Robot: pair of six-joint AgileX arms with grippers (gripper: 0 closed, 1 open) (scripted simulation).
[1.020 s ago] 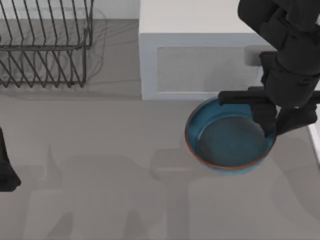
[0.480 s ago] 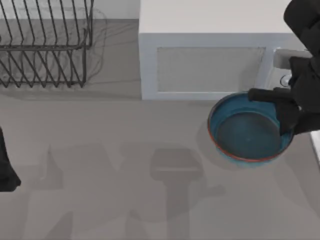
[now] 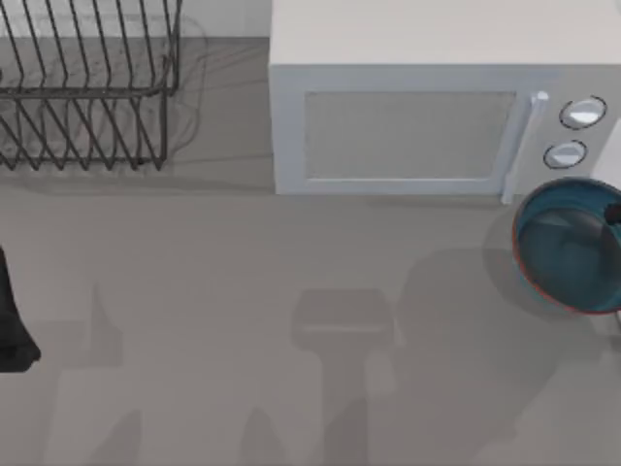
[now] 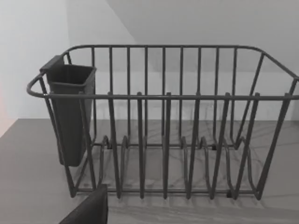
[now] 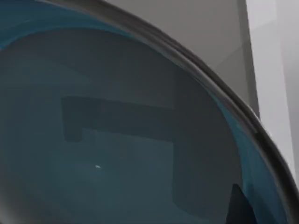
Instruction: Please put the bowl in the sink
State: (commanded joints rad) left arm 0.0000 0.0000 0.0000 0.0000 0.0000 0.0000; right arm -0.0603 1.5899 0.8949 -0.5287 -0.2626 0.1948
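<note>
Hovering at the bench's right edge, just in front of the microwave [image 3: 408, 107], the bowl [image 3: 568, 248] lies nearest my right arm; that pincer has it gripped. Left arm parked at the left edge.

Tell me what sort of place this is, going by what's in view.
Most likely a kitchen counter, in a rendered scene. A white microwave with two round knobs stands at the back, a dark wire dish rack with a utensil cup sits at the top view's left, and a blue bowl is at the right edge.
</note>
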